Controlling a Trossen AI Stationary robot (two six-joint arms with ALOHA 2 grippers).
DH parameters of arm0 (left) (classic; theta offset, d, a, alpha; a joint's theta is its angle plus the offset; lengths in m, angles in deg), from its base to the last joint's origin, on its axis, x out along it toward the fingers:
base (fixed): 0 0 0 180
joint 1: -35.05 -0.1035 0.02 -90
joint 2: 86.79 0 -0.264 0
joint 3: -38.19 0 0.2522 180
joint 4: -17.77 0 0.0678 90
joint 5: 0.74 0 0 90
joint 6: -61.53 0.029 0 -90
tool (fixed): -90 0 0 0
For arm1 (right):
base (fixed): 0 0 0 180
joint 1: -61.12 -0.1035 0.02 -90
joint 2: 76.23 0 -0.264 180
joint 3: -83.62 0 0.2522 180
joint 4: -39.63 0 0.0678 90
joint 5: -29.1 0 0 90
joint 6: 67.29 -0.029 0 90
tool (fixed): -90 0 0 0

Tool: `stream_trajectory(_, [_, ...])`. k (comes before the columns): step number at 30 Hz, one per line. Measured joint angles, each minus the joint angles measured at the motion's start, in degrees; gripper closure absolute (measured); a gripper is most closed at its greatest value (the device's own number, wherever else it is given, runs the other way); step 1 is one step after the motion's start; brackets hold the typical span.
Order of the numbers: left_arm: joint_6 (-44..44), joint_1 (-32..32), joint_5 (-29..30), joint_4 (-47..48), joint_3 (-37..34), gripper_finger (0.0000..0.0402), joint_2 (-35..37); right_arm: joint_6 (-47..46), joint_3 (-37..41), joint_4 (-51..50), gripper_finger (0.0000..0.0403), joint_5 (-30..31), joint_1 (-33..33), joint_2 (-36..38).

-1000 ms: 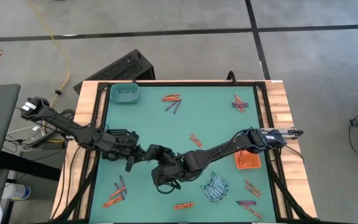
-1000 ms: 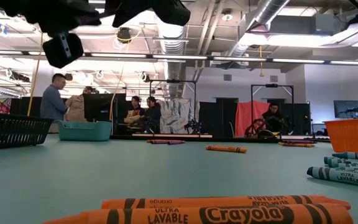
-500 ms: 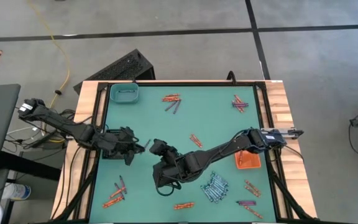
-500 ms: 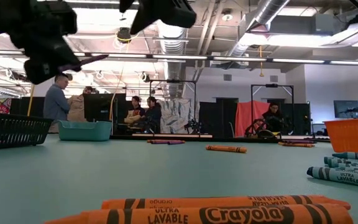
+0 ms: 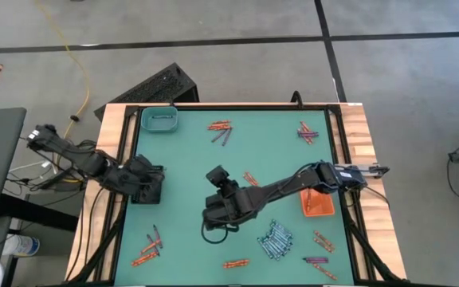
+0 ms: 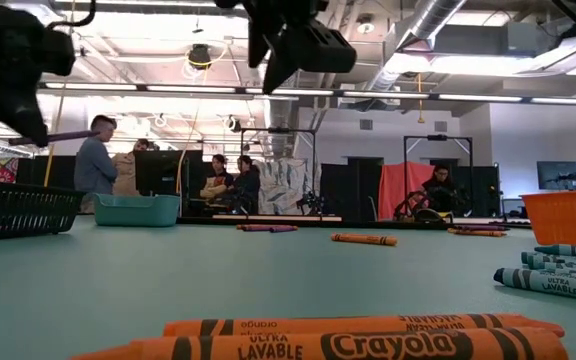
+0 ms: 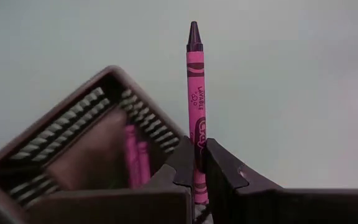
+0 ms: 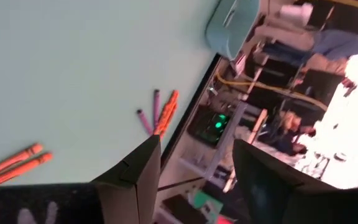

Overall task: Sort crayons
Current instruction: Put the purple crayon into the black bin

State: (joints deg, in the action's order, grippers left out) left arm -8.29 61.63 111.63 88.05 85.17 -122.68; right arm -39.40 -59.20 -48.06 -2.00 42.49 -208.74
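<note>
Carrying a purple crayon (image 7: 195,106) clamped in its shut left claw (image 7: 197,167) since the handover, the left arm now hovers over the black tray (image 5: 151,191) at the worktop's left edge; the right claw (image 8: 194,163) has drawn back, open and empty.

2 orange crayons (image 6: 358,338) nearest the camera

Green-topped table (image 5: 190,151) with wooden side rails. Resting on it: teal tray (image 5: 160,119) at far left corner, black tray (image 5: 151,188) at left edge, orange tray (image 5: 319,204) at right edge. Loose crayons (image 5: 221,131) scattered in clusters; blue-grey group (image 5: 276,239) near front.
</note>
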Motion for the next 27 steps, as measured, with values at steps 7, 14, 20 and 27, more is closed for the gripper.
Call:
stream_trajectory(7, [-3.6,1.4,-2.7,3.5,1.6,0.0401,-1.5,-5.7,0.0,-4.6,0.0209,-2.2,1.0,0.0])
stream_trajectory(14, [-6.6,1.4,-4.1,3.7,1.7,0.0401,-7.6,-5.8,0.0,-5.2,0.0214,-2.3,1.1,0.0])
stream_trajectory(20, [-14.5,1.4,-9.4,3.4,1.5,0.0401,-13.3,-5.5,0.0,-5.5,0.0214,-3.8,1.1,0.0])
stream_trajectory(27, [-19.3,1.4,-8.7,4.2,1.6,0.0396,-16.4,-4.9,0.0,-5.5,0.0214,-4.6,1.1,0.0])
